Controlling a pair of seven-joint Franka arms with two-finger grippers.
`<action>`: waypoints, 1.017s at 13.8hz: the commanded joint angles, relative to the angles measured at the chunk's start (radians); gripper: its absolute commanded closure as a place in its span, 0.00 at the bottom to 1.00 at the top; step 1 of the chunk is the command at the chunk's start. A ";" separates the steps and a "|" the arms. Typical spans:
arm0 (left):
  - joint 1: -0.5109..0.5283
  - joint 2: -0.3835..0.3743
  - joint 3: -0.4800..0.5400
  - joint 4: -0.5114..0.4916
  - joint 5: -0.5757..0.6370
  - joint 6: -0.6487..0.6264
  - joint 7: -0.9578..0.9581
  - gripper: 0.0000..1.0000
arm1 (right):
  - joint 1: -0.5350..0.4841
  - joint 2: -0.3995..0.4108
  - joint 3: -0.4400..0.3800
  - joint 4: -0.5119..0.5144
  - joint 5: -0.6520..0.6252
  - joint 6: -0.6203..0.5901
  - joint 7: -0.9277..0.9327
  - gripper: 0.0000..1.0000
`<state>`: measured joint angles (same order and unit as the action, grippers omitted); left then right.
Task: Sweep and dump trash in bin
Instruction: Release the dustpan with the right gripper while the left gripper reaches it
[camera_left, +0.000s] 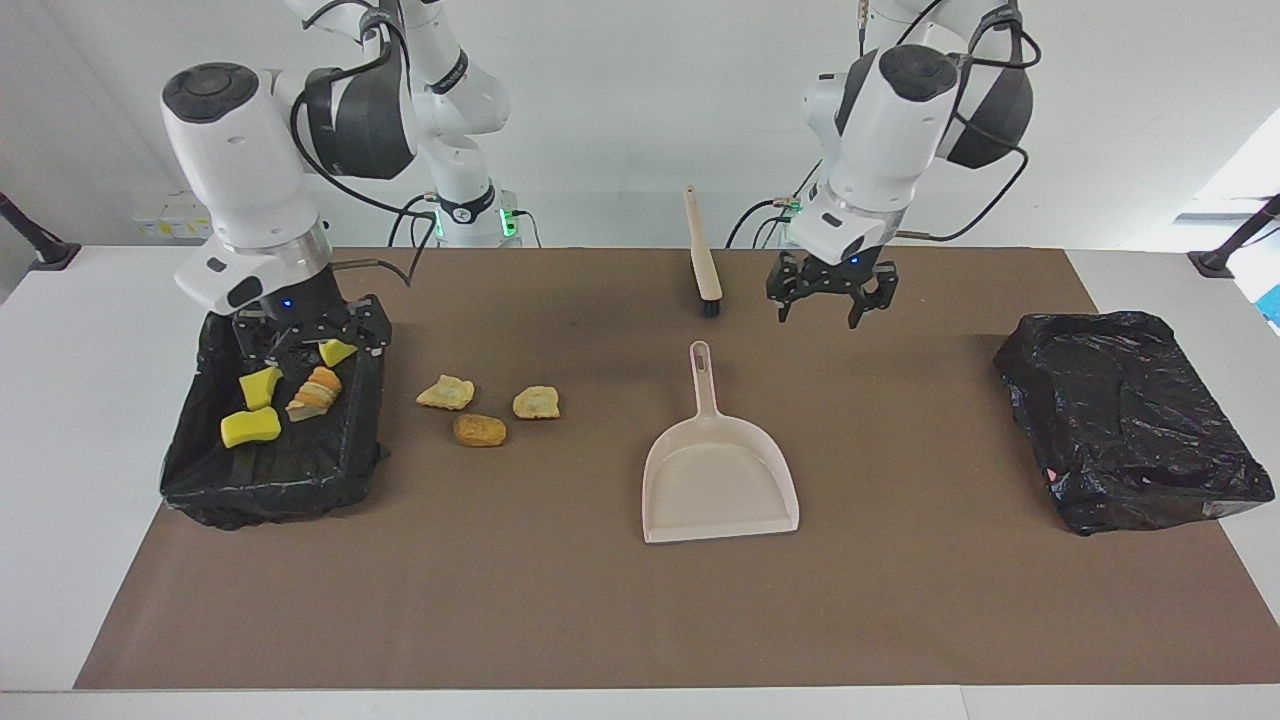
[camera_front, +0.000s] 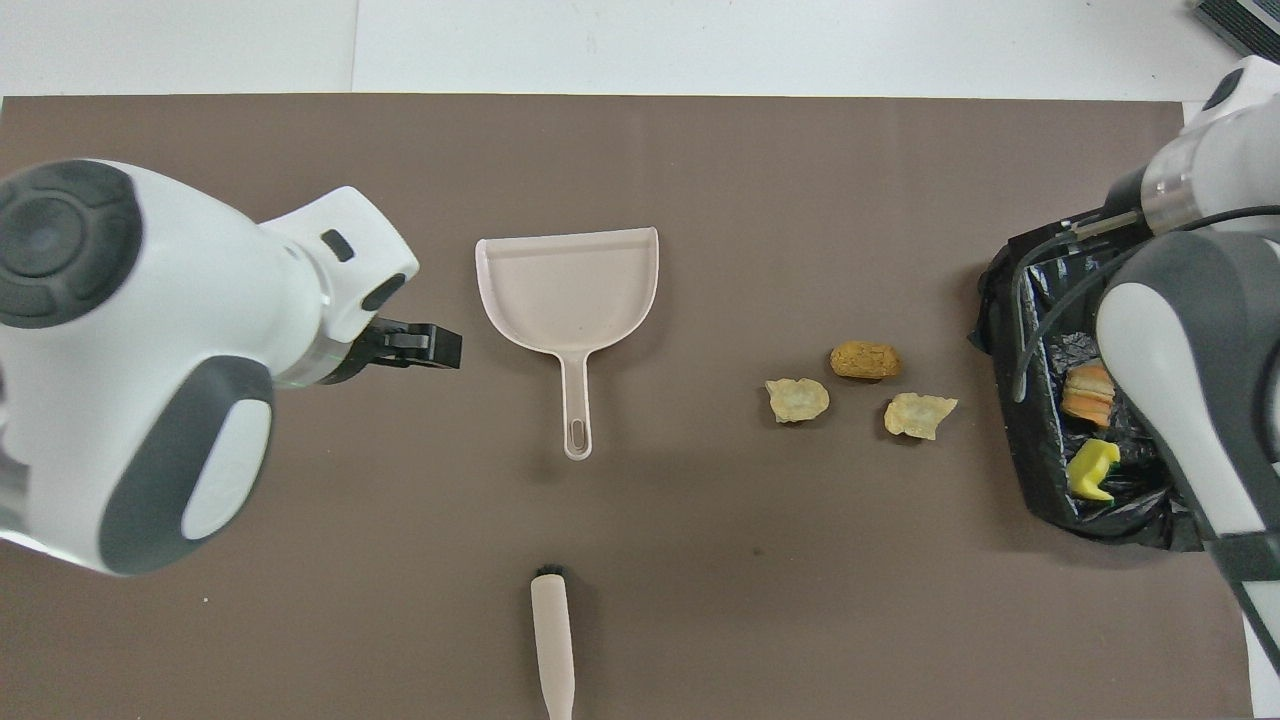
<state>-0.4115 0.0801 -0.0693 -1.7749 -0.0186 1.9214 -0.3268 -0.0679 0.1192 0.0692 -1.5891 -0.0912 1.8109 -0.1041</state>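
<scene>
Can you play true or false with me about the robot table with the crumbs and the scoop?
1. Three tan scraps lie on the brown mat. True.
2. The brush is in the dustpan. False: it lies apart, nearer the robots.
3. The right end effector is over the bin with scraps. True.
4. The left end effector holds the dustpan. False: it is open and empty, above the mat.
5. The covered bin shows yellow sponges. False: only black plastic shows.
</scene>
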 joint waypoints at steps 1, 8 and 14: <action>-0.087 0.140 0.019 0.009 0.012 0.141 -0.122 0.00 | -0.023 -0.068 -0.002 -0.012 0.022 -0.065 0.035 0.00; -0.161 0.313 0.019 0.003 0.012 0.329 -0.265 0.00 | -0.064 -0.147 -0.003 -0.074 0.113 -0.140 0.076 0.00; -0.164 0.308 0.020 0.018 0.110 0.268 -0.259 0.67 | -0.055 -0.145 0.006 -0.075 0.111 -0.137 0.069 0.00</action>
<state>-0.5587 0.3951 -0.0659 -1.7726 0.0298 2.2273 -0.5754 -0.1185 -0.0042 0.0742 -1.6391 -0.0044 1.6710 -0.0473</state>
